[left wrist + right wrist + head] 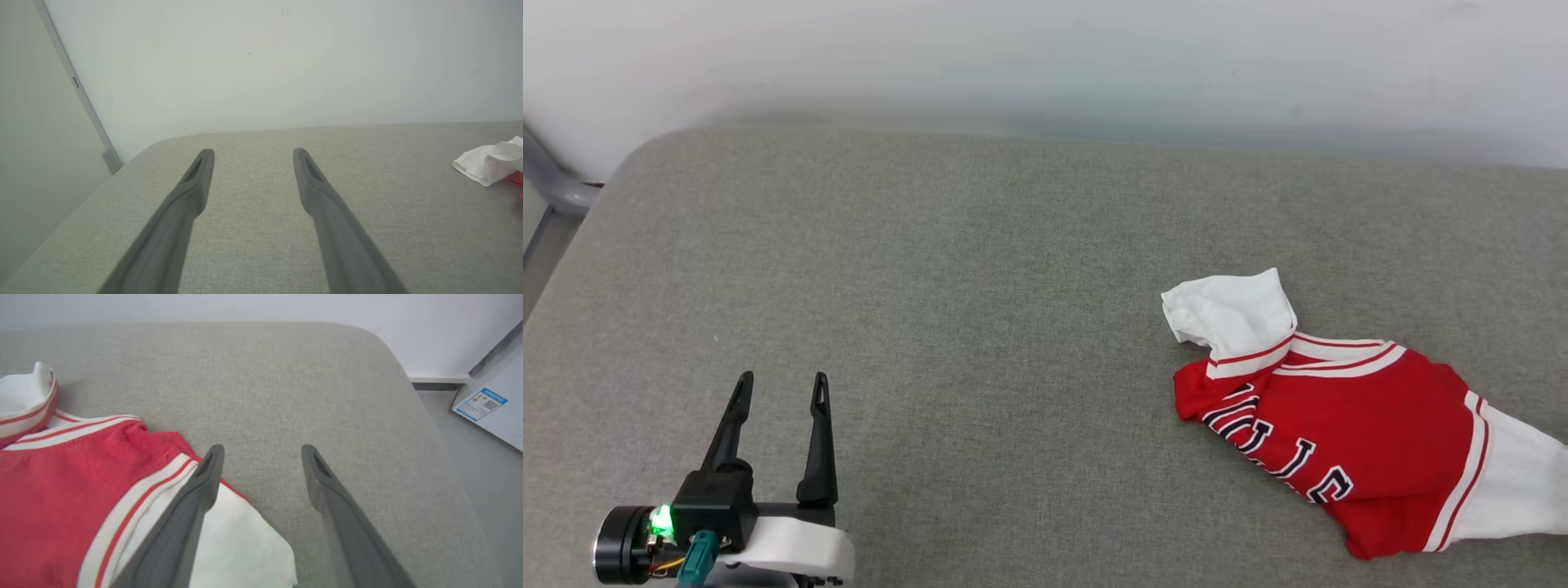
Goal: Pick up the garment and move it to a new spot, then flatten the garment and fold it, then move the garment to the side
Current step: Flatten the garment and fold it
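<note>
The garment (1347, 416), a red jersey with white sleeves and striped trim, lies crumpled on the right side of the grey cushioned surface (980, 310), part of its black lettering showing. My left gripper (780, 390) hovers open at the lower left, far from the cloth, nothing between its fingers. In the left wrist view a white sleeve of the garment (490, 163) shows at the right edge. In the right wrist view my right gripper (261, 453) stands open, its left finger (200, 490) over the white sleeve of the garment (61, 486), and nothing lies between the fingers.
A white wall (1045, 57) runs behind the surface. A grey metal frame (556, 188) stands at the far left corner. Off the surface's right edge lies floor with a white box bearing a blue label (482, 404).
</note>
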Tool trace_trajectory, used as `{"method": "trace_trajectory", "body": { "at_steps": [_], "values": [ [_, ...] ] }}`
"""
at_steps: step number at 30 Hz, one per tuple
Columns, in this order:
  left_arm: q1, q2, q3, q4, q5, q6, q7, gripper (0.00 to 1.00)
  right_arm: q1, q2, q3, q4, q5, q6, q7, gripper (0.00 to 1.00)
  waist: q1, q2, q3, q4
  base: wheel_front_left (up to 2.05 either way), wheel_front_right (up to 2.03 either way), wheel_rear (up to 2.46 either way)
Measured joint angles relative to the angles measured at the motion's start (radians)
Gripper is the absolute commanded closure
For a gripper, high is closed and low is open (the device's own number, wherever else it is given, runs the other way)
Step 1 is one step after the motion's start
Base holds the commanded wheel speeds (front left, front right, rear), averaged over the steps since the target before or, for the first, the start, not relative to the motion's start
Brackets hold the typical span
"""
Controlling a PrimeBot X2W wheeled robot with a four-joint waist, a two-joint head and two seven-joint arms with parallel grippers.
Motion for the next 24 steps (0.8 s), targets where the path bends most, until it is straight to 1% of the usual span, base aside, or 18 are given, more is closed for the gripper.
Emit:
{"method": "trace_trajectory", "body": {
  "at_steps": [2, 6, 9, 14, 18, 20, 22, 24],
  "values": [
    [0.002, 0.004, 0.000, 0.000, 0.001, 0.000, 0.000, 0.00, 0.003, 0.015, -0.021, -0.055, -0.026, 0.000, -0.046, 0.00, 0.0000, 0.0000, -0.013, -0.004, 0.00, 0.00, 0.00],
    [0.002, 0.016, -0.006, -0.003, 0.004, -0.004, 0.000, 0.00, 0.014, 0.076, -0.073, -0.179, -0.113, 0.000, -0.139, 0.00, 0.0000, 0.0000, -0.034, -0.014, 0.00, 0.00, 0.00],
    [-0.007, 0.031, -0.015, -0.003, 0.004, -0.020, 0.000, 0.00, 0.046, 0.155, -0.109, -0.275, -0.180, 0.000, -0.179, 0.00, 0.0000, 0.0000, -0.043, -0.020, 0.00, 0.00, 0.00],
    [-0.088, 0.074, -0.043, 0.001, 0.002, -0.056, 0.000, 0.00, 0.113, 0.296, -0.157, -0.420, -0.281, 0.000, -0.226, 0.00, -0.0001, 0.0000, -0.043, -0.024, 0.00, 0.00, 0.00],
    [-0.181, 0.122, -0.086, 0.037, -0.030, -0.088, 0.000, 0.00, 0.167, 0.396, -0.167, -0.491, -0.340, 0.000, -0.256, 0.00, -0.0001, 0.0000, -0.037, -0.034, 0.00, 0.00, 0.00],
    [-0.238, 0.148, -0.115, 0.060, -0.060, -0.096, 0.016, 0.00, 0.189, 0.430, -0.163, -0.510, -0.354, 0.000, -0.257, 0.00, 0.0000, 0.0000, -0.033, -0.044, 0.00, 0.00, 0.00],
    [-0.308, 0.187, -0.166, 0.082, -0.093, -0.100, 0.055, 0.00, 0.199, 0.455, -0.157, -0.526, -0.369, 0.000, -0.251, 0.00, 0.0000, 0.0000, -0.027, -0.057, 0.00, 0.00, 0.00],
    [-0.381, 0.235, -0.251, 0.092, -0.153, -0.102, 0.104, 0.00, 0.204, 0.465, -0.149, -0.539, -0.389, 0.000, -0.248, 0.00, -0.0001, 0.0000, -0.018, -0.070, 0.00, 0.00, 0.00]
  ]
}}
